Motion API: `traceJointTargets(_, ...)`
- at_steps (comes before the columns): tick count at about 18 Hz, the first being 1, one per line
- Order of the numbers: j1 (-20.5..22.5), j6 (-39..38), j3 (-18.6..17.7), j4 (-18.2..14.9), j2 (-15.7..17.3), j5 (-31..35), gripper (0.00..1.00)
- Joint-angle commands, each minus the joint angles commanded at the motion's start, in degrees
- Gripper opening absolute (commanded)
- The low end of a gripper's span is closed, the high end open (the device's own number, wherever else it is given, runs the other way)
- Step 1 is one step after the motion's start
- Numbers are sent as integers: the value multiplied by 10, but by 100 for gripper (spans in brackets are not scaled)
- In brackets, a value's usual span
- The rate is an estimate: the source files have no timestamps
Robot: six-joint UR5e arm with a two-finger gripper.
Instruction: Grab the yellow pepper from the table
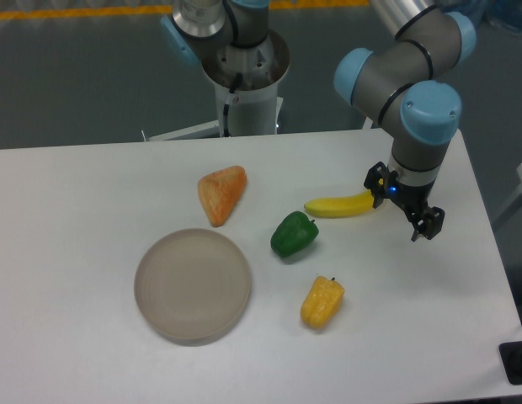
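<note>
The yellow pepper (pixel 322 302) is lying lower centre on the bench (pixel 76 219), below the green pepper (pixel 293 235). At right the hand (pixel 404 210) is hovering beside the banana (pixel 338 204), wide open; it risks grabbing the wrong fruit.

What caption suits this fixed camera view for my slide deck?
The gripper hovers beside the banana, away from the yellow pepper lying on the table.
</note>
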Motion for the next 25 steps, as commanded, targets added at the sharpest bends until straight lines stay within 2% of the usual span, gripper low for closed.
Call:
traceJointTargets(3,-29,-32,11,3,-18,-4,100)
traceJointTargets(6,-79,-115,37,6,-49,-4,100)
traceJointTargets(8,-98,-166,54,6,-63,-8,100)
traceJointTargets(16,-123,-335,62,31,-99,-13,100)
traceJointTargets(18,-126,-350,61,46,-112,-12,100)
traceJointTargets(25,-130,-361,52,47,-125,-9,100)
